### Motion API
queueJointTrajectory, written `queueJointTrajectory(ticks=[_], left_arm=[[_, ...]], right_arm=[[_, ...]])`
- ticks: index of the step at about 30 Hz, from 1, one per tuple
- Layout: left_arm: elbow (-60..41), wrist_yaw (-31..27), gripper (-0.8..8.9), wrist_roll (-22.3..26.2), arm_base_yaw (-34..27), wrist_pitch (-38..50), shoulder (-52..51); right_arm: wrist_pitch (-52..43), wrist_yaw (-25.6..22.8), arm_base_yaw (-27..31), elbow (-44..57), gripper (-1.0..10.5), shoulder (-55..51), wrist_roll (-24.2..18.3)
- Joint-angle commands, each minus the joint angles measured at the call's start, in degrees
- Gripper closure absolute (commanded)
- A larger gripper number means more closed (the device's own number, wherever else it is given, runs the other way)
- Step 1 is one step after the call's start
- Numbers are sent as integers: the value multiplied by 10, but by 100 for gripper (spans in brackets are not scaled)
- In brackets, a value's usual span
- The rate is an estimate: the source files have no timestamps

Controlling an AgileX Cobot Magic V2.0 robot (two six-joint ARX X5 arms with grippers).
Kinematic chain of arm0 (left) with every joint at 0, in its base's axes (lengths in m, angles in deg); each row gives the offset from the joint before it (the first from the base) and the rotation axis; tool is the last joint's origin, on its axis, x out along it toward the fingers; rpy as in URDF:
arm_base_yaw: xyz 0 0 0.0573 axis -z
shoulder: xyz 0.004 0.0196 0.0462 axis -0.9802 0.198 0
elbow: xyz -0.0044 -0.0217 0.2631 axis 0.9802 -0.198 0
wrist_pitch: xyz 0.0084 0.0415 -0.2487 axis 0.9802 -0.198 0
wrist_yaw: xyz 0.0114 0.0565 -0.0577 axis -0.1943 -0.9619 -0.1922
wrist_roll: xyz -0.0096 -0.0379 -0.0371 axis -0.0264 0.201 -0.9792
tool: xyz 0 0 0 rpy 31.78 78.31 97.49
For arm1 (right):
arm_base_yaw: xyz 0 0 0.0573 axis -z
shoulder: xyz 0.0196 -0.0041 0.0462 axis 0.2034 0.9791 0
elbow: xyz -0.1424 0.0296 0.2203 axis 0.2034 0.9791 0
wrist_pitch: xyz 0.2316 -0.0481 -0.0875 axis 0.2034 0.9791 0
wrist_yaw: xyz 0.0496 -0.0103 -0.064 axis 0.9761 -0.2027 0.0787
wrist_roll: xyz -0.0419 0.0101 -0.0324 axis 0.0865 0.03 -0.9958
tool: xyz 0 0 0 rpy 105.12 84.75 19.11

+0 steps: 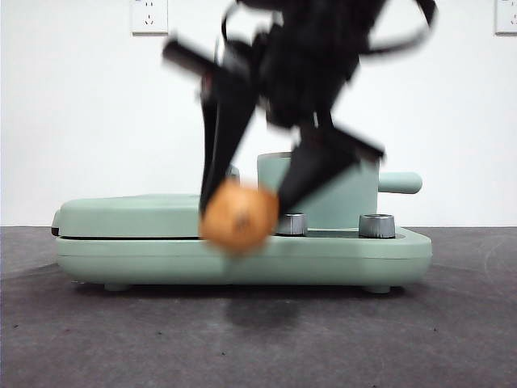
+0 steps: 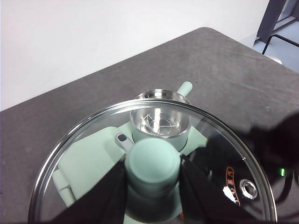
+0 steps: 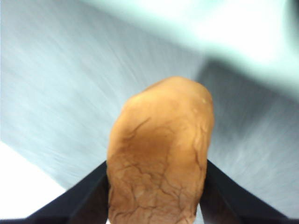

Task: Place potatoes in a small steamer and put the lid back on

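Potato (image 3: 159, 154) clamped btwn right fingers (image 3: 93, 191); left fingers (image 2: 112, 191) pinch lid knob (image 2: 153, 161).

Green griddle (image 1: 129, 217); wall socket (image 1: 149, 14)

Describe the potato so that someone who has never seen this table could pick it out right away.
Start at the long mint-green cooker on the dark table. In front of its middle hangs the right gripper, its two black jaws shut on the potato. It is the only orange-brown thing here, oval with cracked skin, while the steamer behind it is green.
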Motion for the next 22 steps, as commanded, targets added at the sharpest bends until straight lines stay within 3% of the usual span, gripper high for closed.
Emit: queueJointTrajectory(ticks=[1, 5, 12, 22], left_arm=[[12, 1, 799, 0, 3, 21, 1], [12, 1, 799, 0, 3, 21, 1], [12, 2, 799, 0, 3, 22, 7], [12, 2, 799, 0, 3, 22, 25]], right_arm=[[55, -27, 16, -84, 820, 9, -49], [94, -54, 64, -185, 820, 13, -108], [123, -55, 158, -308, 820, 70, -159], [136, -33, 229, -395, 819, 202, -187]])
